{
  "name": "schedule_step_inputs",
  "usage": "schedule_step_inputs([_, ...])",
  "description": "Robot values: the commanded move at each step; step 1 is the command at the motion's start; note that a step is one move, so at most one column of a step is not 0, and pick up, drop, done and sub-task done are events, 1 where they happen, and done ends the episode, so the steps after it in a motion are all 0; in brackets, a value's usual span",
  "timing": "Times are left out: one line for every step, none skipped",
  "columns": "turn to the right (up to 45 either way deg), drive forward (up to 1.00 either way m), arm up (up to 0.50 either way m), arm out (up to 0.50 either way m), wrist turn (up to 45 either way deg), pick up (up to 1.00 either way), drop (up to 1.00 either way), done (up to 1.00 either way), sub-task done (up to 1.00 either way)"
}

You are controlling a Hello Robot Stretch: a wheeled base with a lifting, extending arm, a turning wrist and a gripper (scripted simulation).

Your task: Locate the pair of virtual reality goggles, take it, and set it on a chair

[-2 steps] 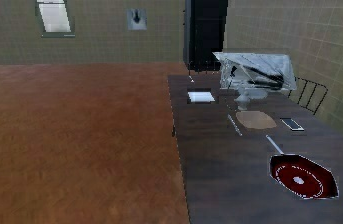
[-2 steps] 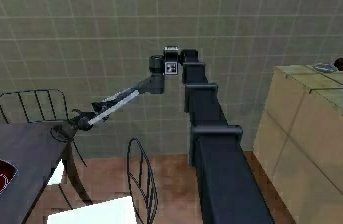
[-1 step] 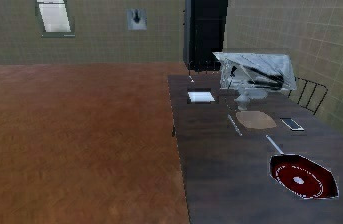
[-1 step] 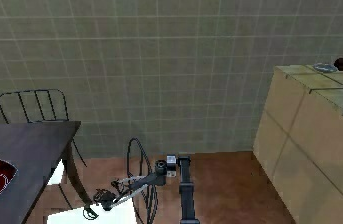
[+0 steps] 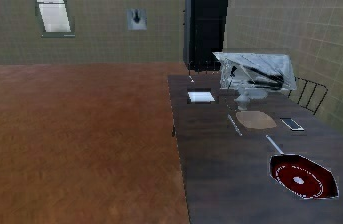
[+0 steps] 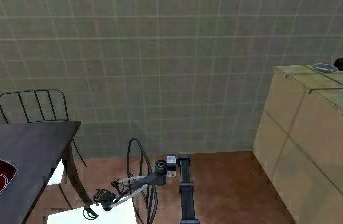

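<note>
On the dark table (image 5: 229, 160) at the forward view's right stands a bulky pale grey thing with dark parts (image 5: 251, 73); I cannot tell whether it is the goggles. A dark wire chair (image 5: 314, 95) stands behind the table and another shows in the arm side view. The arm (image 6: 186, 195) rises from the bottom edge. The gripper (image 6: 109, 199) reaches left beside a thin black wire frame (image 6: 139, 165) and over a white surface (image 6: 74, 214). I cannot tell whether it holds anything.
The table carries a red pan (image 5: 302, 178), a tan round mat (image 5: 256, 121), a white pad (image 5: 201, 97) and a small phone (image 5: 293, 124). A tiled counter (image 6: 314, 130) with a bowl (image 6: 324, 67) stands at the arm side view's right. Brown floor (image 5: 69, 140) lies open on the left.
</note>
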Motion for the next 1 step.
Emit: schedule_step_inputs([0.0,0.0,0.0,0.0,0.0,0.0,1.0,0.0,0.0])
